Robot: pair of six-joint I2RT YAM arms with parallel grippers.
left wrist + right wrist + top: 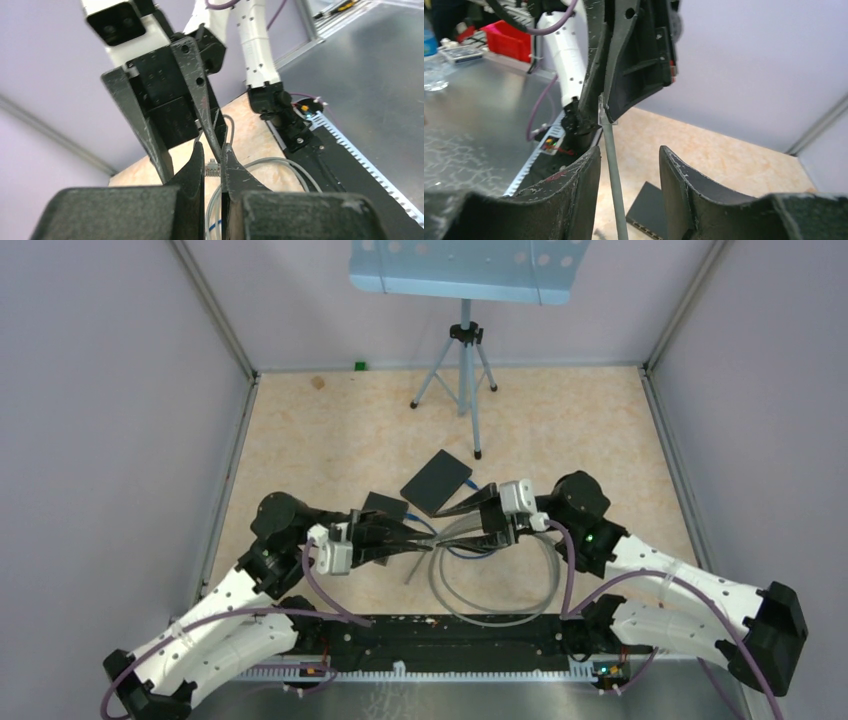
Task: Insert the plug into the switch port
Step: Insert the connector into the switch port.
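Observation:
The clear plug (212, 169) on the grey cable (280, 162) sits pinched between the fingers of my left gripper (213, 148), which is shut on it. In the right wrist view the same plug (605, 113) shows in the left fingers above. My right gripper (630, 150) is open, and the cable (614, 170) runs freely between its fingers. The black switch (437, 482) lies on the floor just beyond both grippers, its port row (644, 226) visible low down. In the top view the left gripper (425, 538) and right gripper (468, 520) meet tip to tip.
A smaller black box (385, 506) lies left of the switch. The grey cable loop (500, 615) and a blue cable (465, 552) lie on the floor near the arm bases. A tripod stand (462, 350) is at the back. Walls enclose three sides.

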